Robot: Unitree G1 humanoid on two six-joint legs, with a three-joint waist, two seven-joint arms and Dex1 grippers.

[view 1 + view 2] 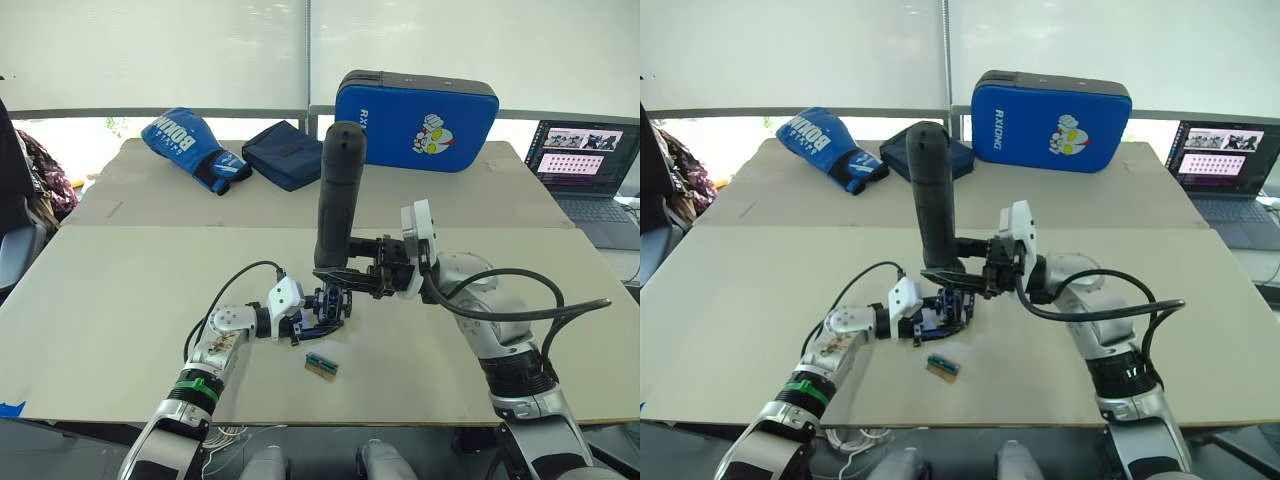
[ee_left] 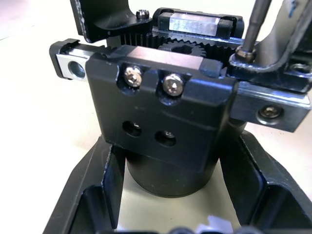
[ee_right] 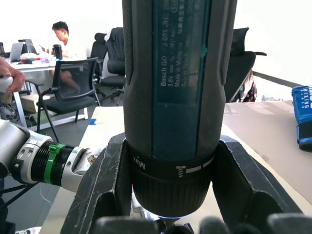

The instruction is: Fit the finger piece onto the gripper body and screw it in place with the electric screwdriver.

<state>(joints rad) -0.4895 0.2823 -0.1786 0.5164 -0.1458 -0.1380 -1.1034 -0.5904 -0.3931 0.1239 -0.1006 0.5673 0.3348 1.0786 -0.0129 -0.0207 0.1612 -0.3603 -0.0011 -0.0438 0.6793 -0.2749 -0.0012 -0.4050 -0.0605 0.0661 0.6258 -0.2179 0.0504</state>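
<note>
Left eye view, starting nearest: a small green-and-tan block (image 1: 321, 364) lies on the worktop (image 1: 120, 330) just in front of the gripper body (image 1: 330, 305). The gripper body sits near the worktop's front-middle, clamped by the left claw (image 1: 318, 318), whose two black fingers (image 2: 97, 195) close around its round base. From the left wrist, two silver screws show on the body's black front block, with a toothed rack and gear behind them. A thin metal bit (image 2: 253, 24) comes down onto a screw head at one side of the body, on a black piece I can't identify for sure.

Directly above the gripper body stands the electric screwdriver (image 1: 338, 195), nearly upright, bit end down. The right claw (image 1: 350, 272) is closed around its lower collar, a finger on each side of the barrel.

Beyond the gripper body, at the worktop's far edge, lie a blue boxing glove (image 1: 190, 148), a folded navy cloth (image 1: 290, 153) and a blue strike pad (image 1: 420, 118). A laptop (image 1: 588, 160) is open off to the right of the pad.
</note>
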